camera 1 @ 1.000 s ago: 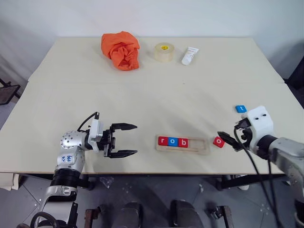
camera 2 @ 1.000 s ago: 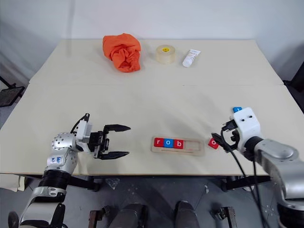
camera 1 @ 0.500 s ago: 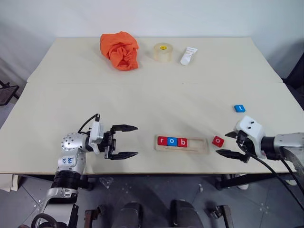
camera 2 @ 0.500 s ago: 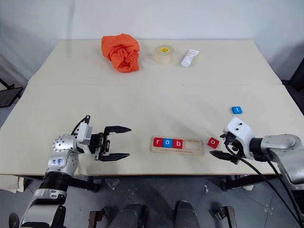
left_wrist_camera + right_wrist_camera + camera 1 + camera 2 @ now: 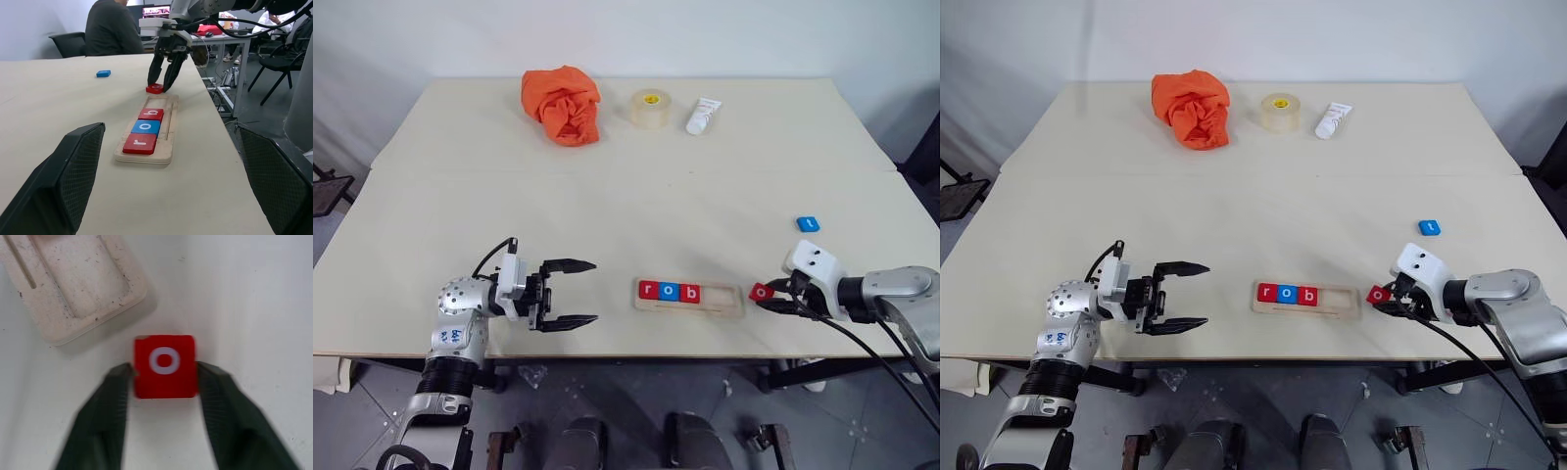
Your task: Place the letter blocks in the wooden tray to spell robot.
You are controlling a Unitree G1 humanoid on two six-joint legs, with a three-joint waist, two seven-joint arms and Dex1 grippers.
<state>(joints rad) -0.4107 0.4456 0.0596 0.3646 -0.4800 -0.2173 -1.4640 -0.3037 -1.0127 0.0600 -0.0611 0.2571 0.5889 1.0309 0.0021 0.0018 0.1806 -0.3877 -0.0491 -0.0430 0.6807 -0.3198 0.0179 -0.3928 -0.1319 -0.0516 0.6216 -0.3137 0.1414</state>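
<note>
Head view: the right gripper [image 5: 773, 300] brackets the red o block [image 5: 762, 291] near the bench's front edge, just beside the wooden tray [image 5: 724, 302]. Left gripper [image 5: 570, 291] splayed, empty.

Right wrist view: fingers [image 5: 115, 382] touch both sides; squeeze squarely before lifting.

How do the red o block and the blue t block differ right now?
The red o block sits between the right gripper's fingers beside the wooden tray's empty end; the blue t block lies apart, farther back, untouched. Colours and letters differ. Both are small square tiles lying flat on the table, outside the tray.
</note>
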